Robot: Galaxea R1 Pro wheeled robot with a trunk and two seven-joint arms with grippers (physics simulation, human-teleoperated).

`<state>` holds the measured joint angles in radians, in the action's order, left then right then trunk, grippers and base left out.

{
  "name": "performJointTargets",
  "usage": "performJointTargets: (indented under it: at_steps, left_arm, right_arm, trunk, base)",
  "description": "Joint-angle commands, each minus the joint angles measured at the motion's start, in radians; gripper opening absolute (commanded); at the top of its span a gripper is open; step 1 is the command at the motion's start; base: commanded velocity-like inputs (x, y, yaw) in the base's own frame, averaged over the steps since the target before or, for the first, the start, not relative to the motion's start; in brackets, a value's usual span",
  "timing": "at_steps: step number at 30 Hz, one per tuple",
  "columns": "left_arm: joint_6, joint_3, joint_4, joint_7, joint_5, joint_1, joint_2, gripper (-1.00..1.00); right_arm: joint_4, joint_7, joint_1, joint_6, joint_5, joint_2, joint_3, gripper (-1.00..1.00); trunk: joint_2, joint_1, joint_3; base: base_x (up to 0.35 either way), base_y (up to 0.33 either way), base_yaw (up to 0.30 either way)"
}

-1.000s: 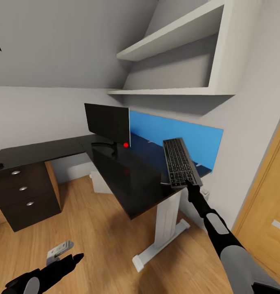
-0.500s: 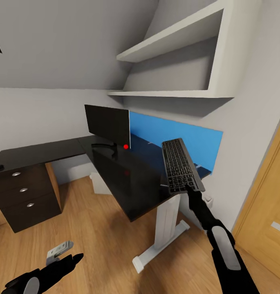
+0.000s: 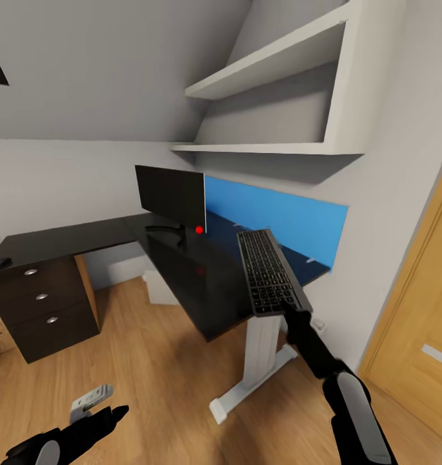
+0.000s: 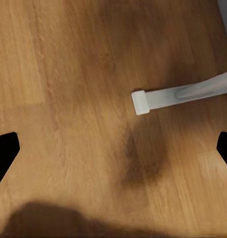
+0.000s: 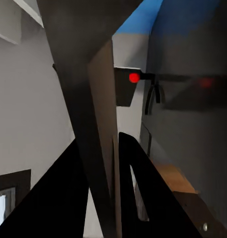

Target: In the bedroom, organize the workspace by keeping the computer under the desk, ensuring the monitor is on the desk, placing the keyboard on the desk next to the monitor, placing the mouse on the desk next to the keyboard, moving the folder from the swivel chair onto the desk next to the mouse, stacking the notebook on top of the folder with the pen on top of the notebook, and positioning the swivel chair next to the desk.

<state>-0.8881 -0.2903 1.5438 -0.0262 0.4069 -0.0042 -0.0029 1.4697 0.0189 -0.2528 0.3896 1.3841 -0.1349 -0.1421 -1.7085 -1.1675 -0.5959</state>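
Grey walls, white wall shelves (image 3: pixel 272 84) and a wooden floor (image 3: pixel 156 361) frame the corner where the desk (image 3: pixel 182 271) stands, its glossy black L-shaped top carried on a white leg (image 3: pixel 256 361) and a black three-drawer unit (image 3: pixel 43 310). On the far part of the top the monitor (image 3: pixel 170 194) stands upright on its curved stand, a small red dot at its lower corner, with a blue wall panel (image 3: pixel 279 223) running along the wall behind the desk. A small dark oval, apparently the mouse (image 3: pixel 1 262), lies on the desk top above the drawer unit, well apart from the monitor. Under the desk a pale box that may be the computer (image 3: pixel 157 287) shows partly behind the top's edge. The right gripper (image 3: pixel 293 310) is closed on the near end of the keyboard (image 3: pixel 270 271), which is raised above the front right part of the desk and tilted, its keys facing the head camera; in the right wrist view the keyboard (image 5: pixel 88 99) runs edge-on between the dark fingers (image 5: pixel 68 198), with the monitor (image 5: pixel 128 84) beyond. The left gripper (image 3: pixel 101 416) hangs low over the floor near a small grey object (image 3: pixel 91 399); in the left wrist view its fingertips (image 4: pixel 4 153) are spread wide with nothing between them, above bare floorboards and the desk's white foot (image 4: pixel 183 94).
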Motion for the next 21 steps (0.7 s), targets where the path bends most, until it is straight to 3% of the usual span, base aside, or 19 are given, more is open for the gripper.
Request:
performJointTargets:
  at_steps: [1,5,11,18,21]
  left_arm:
    - [-0.005,-0.001,0.0,-0.003,0.006,-0.001,0.001,1.0]
    - [-0.004,-0.001,0.0,-0.003,0.006,-0.001,0.001,1.0]
    - [-0.004,-0.003,0.0,-0.006,0.006,-0.001,0.001,1.0]
    - [-0.005,-0.009,0.0,-0.009,0.006,-0.001,0.003,1.0]
    - [-0.005,-0.033,0.001,-0.009,0.006,0.0,0.006,1.0]
  right_arm:
    - [0.014,0.004,0.0,0.009,0.005,0.0,-0.003,-1.0]
    - [0.024,0.007,0.0,0.026,0.007,0.001,-0.003,-1.0]
    - [0.026,0.009,0.0,0.139,0.007,0.001,-0.002,-1.0]
    - [0.02,0.007,0.0,0.152,0.01,0.0,-0.005,-1.0]
    - [0.019,0.007,0.0,0.152,0.011,-0.001,-0.004,-1.0]
  trunk:
    - [0.0,0.001,-0.001]
    - [0.0,0.001,-0.001]
    - [0.0,0.001,-0.001]
    - [0.0,0.001,-0.001]
    - [0.0,0.001,-0.001]
  base:
    - [-0.324,-0.034,0.0]
    - [-0.298,-0.14,0.0]
    - [-0.181,-0.286,0.0]
    - [-0.063,-0.105,0.0]
    - [-0.005,-0.008,0.0]
